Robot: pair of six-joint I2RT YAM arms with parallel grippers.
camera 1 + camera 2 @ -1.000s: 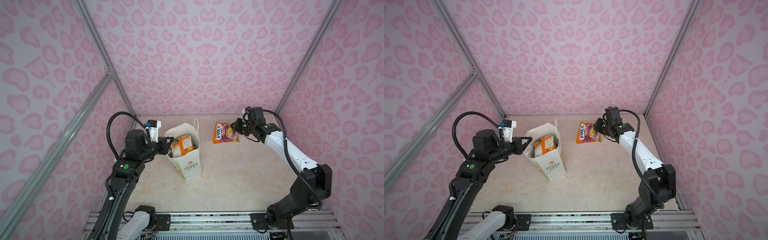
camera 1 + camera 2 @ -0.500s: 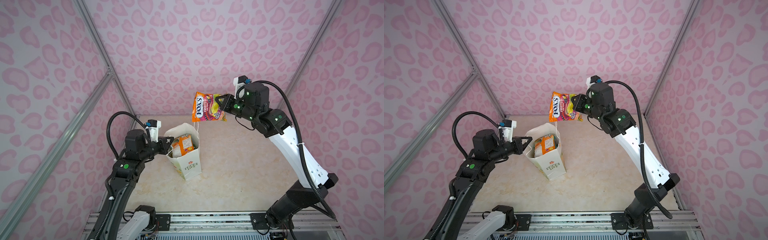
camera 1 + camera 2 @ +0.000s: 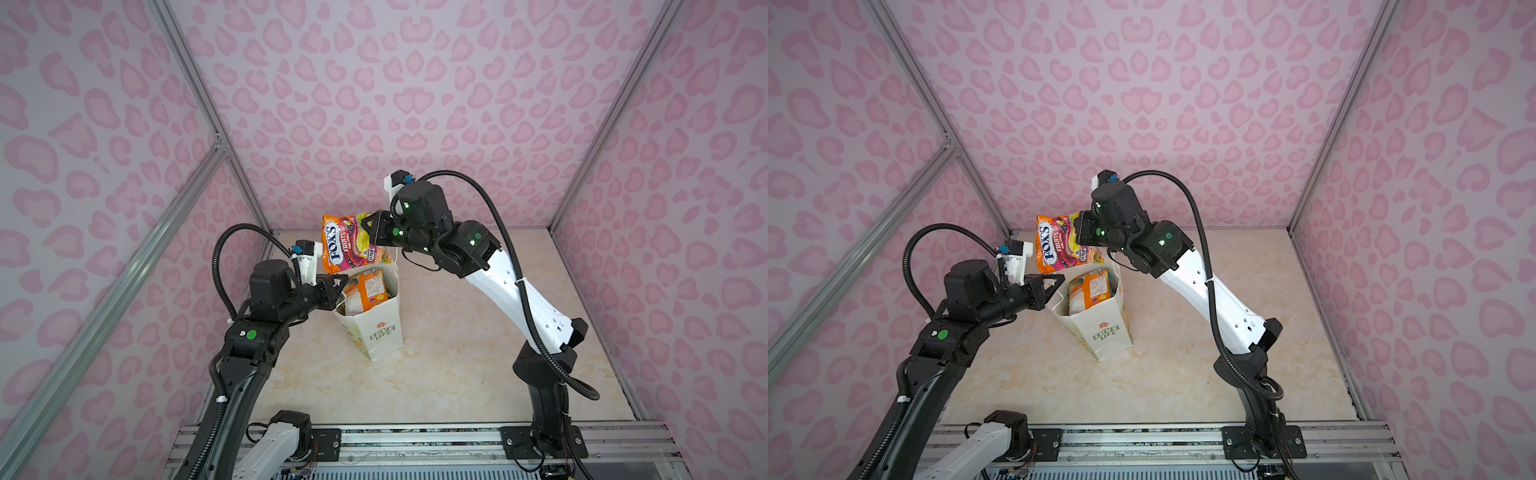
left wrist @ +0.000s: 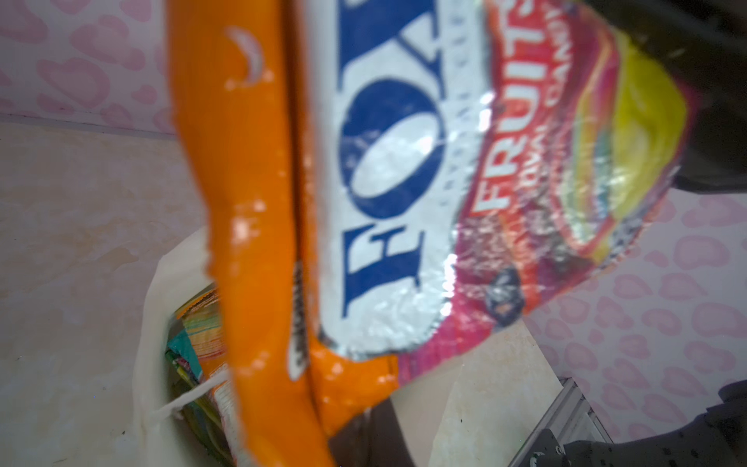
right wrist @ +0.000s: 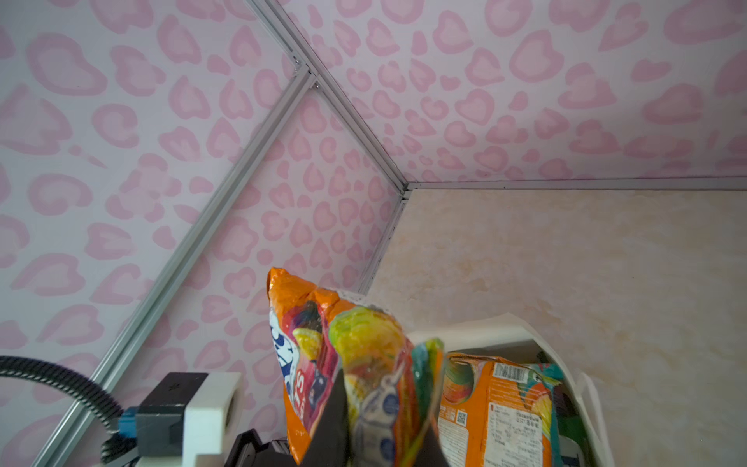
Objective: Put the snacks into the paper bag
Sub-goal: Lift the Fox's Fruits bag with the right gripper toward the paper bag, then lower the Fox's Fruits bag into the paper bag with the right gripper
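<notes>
R gripper (image 3: 368, 231) clamped on orange FOX'S pouch (image 3: 345, 245), which hangs just above paper bag (image 3: 380, 332) mouth, mid table. L gripper (image 3: 337, 286) shut, pinching bag's left rim. Centre pouch over opening and lower before release, w/o snagging far rim. Bag holds orange pack (image 3: 368, 291) + others.

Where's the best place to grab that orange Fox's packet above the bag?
Its flat end edge, from the right, as the right gripper pinches the orange pouch: the middle is plump and glossy, while the thin edge fits between the fingers and lets it hang over the paper bag.
</notes>
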